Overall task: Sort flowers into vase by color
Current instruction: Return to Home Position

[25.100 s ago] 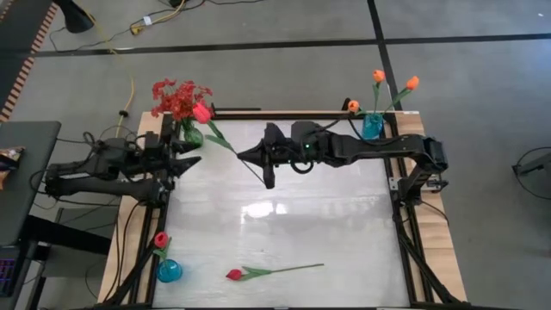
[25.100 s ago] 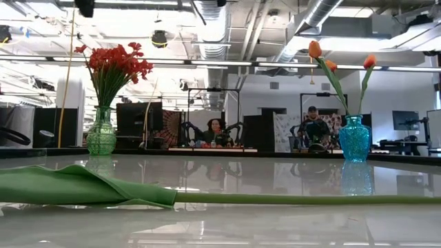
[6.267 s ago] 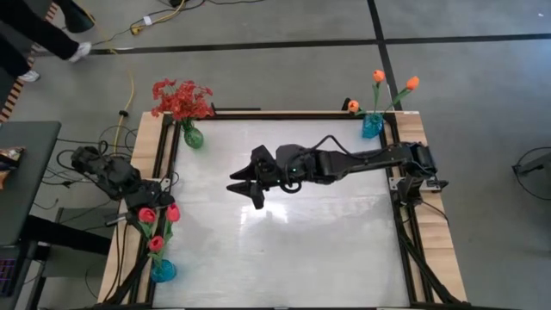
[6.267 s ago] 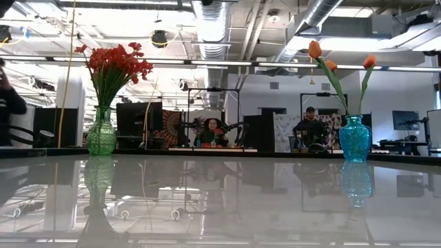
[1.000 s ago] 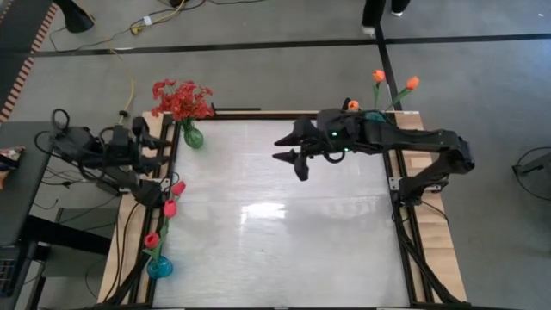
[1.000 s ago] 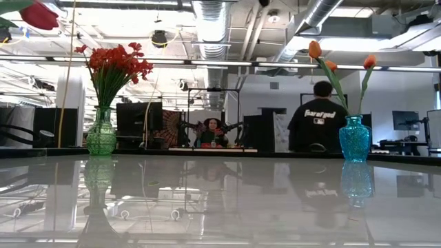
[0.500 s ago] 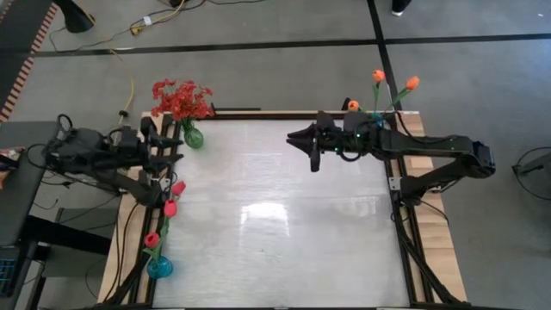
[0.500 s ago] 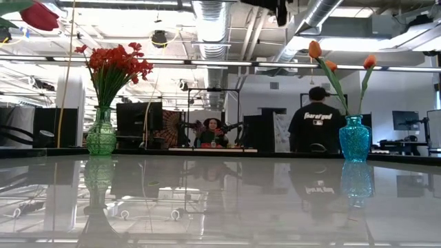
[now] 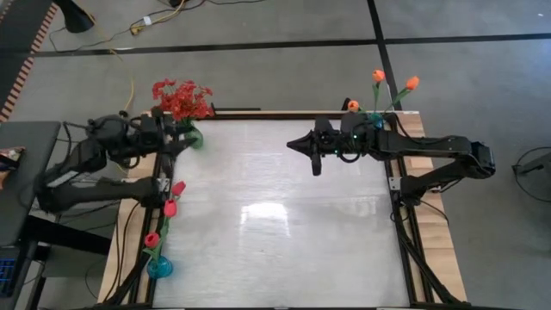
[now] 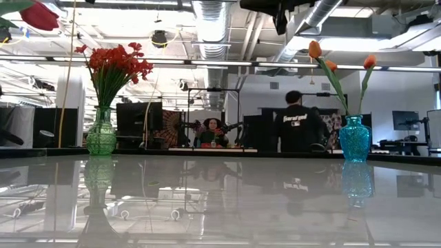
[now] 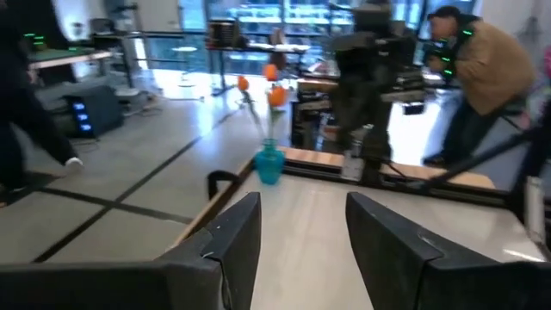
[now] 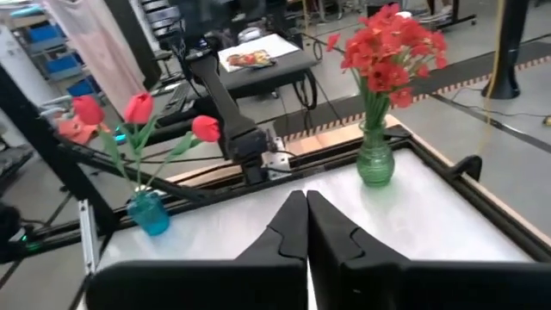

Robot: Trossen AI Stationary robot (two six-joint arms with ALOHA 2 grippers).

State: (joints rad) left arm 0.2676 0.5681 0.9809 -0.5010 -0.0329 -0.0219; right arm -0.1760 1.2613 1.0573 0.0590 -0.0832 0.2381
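Hovering above table: left claw gaping, empty; right claw pinched closed, empty; shirt lettering illegible.

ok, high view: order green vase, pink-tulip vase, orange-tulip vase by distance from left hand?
1. green vase, beside the left hand, top-left corner
2. pink-tulip vase, bottom-left corner
3. orange-tulip vase, top-right corner

Grey floor crossed by dark seams; exposed ceiling ducts above a standing person.
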